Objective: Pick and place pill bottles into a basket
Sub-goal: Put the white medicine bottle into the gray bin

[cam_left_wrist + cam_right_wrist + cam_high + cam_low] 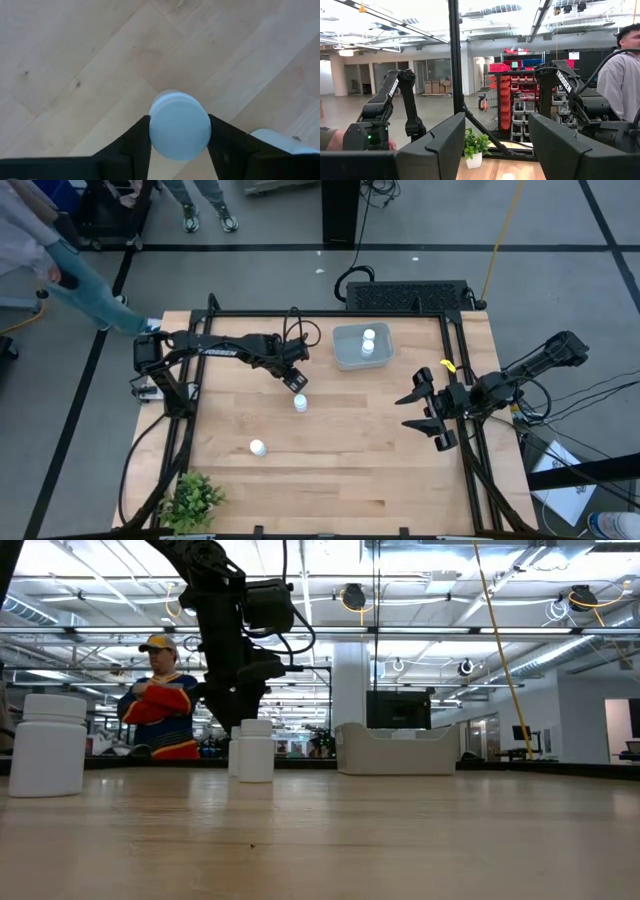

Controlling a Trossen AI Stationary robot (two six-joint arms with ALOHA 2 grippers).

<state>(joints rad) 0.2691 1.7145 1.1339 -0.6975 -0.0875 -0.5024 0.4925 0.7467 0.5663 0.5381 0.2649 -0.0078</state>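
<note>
- My left fingers sit mid-bench, just above a pill bottle standing upright on the wood.
- Left wrist view: the two dark fingers flank that bottle's round white cap, one each side, spread wide enough to take it. Can't tell if they touch it yet; bottle's base is on the bench, so not clenched.
- A 2nd bottle edge shows close beside it in that view.
- Basket is near the far edge of the bench, w/ two bottles standing inside.
- Another bottle stands alone, nearer the front, well apart from the basket.
- Low view: big near bottle, and a bottle under my left arm, basket off to the side.
- My right fingers wait at the right edge of the bench, released, holding nothing.
- Small potted plant at front left corner.
- A person stands behind the bench.
</note>
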